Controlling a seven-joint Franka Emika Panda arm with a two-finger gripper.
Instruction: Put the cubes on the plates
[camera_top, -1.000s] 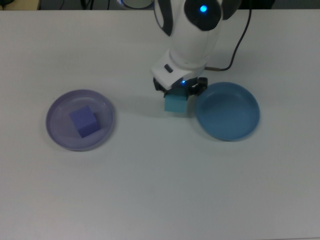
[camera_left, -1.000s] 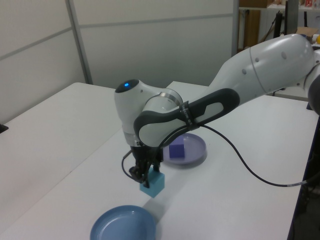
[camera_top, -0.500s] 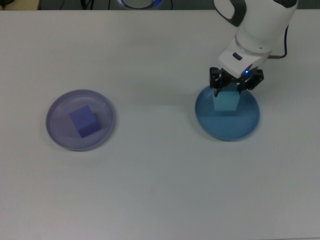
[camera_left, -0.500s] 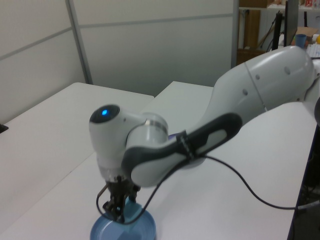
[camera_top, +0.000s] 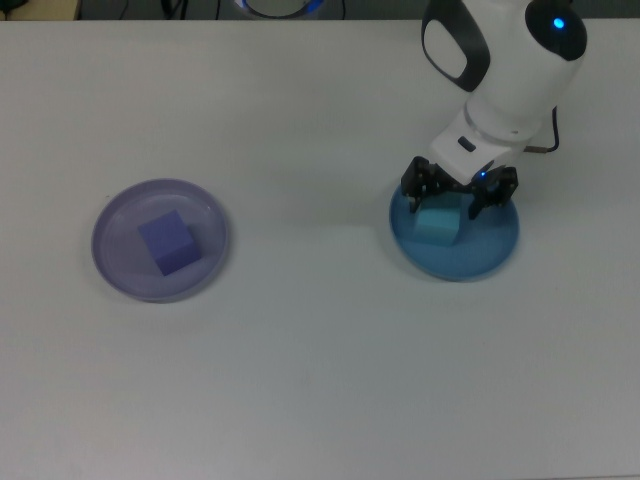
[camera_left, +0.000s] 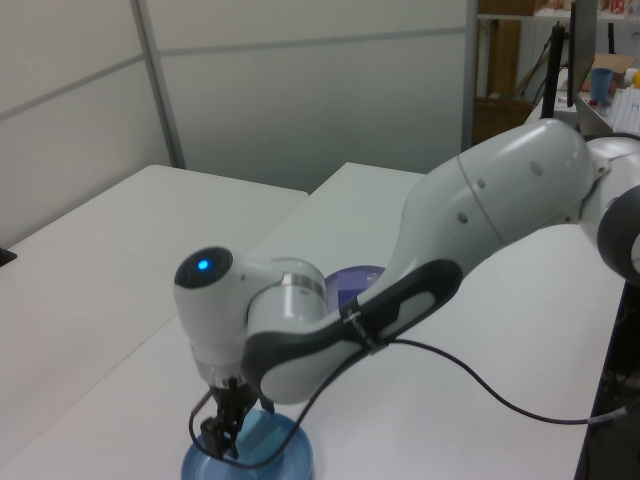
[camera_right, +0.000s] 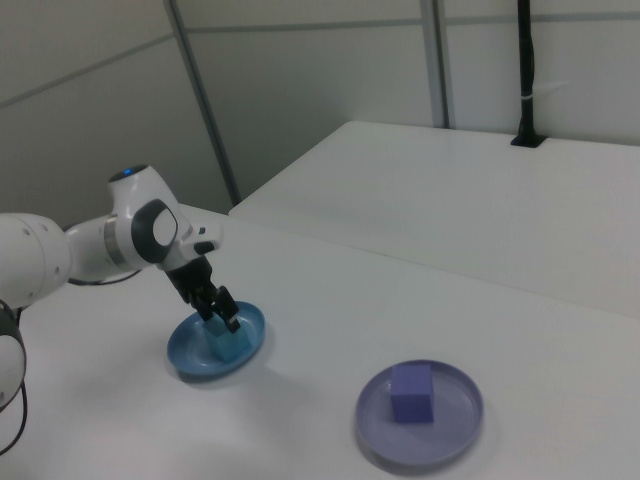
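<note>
Two cubes (camera_top: 166, 243) (camera_top: 436, 225), plates (camera_top: 160, 240) (camera_top: 455, 240), unlabelled

top view straight down, left and right views oblique, facing across table (camera_top: 300, 380)

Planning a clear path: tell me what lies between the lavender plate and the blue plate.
Nothing: in the top view, only bare white table lies between the lavender plate and the blue plate.
</note>
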